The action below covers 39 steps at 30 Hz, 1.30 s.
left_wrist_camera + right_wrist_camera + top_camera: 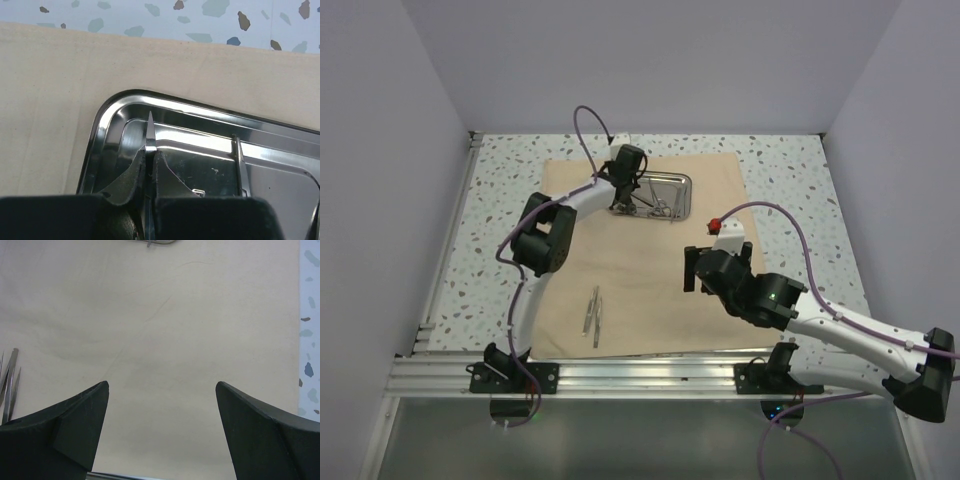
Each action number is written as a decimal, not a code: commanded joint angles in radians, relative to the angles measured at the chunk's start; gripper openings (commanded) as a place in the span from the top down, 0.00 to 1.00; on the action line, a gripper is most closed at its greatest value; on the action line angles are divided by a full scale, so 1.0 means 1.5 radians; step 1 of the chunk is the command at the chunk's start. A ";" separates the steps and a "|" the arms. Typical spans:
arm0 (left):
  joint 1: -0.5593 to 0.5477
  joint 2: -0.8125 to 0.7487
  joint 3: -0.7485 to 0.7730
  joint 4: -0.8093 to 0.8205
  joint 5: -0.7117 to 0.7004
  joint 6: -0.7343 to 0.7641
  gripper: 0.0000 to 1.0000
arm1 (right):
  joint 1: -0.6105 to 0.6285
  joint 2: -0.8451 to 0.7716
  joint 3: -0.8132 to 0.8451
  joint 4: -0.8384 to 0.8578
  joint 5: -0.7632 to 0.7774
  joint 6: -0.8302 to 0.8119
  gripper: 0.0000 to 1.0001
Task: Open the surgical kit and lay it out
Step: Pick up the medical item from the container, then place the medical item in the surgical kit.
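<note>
The surgical kit's beige cloth [640,270] lies spread flat on the table. Its shiny steel tray [682,185] sits at the cloth's far edge with slim instruments [658,207] in it. My left gripper [623,203] reaches down into the tray's left end. In the left wrist view the left gripper [149,152] is shut on a slim pointed metal instrument [150,131] just inside the tray rim [112,105]. Another thin instrument [240,165] lies to its right. My right gripper [162,390] hovers open over bare cloth, holding nothing.
Two slim metal tweezers [593,313] lie side by side on the cloth near its front left, also seen as tweezers [10,385] in the right wrist view. Speckled tabletop [790,170] borders the cloth. Grey walls enclose three sides, and an aluminium rail [640,375] runs along the front.
</note>
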 commanded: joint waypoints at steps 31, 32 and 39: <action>-0.292 -0.389 -0.373 -0.090 -0.112 -0.146 1.00 | -0.074 -0.010 0.057 0.032 -0.033 -0.103 0.07; -0.310 -0.390 -0.380 -0.100 -0.121 -0.161 1.00 | -0.074 -0.015 0.057 0.029 -0.032 -0.101 0.07; -0.428 -0.407 -0.439 -0.203 -0.209 -0.309 1.00 | -0.075 -0.038 0.050 0.007 -0.033 -0.085 0.07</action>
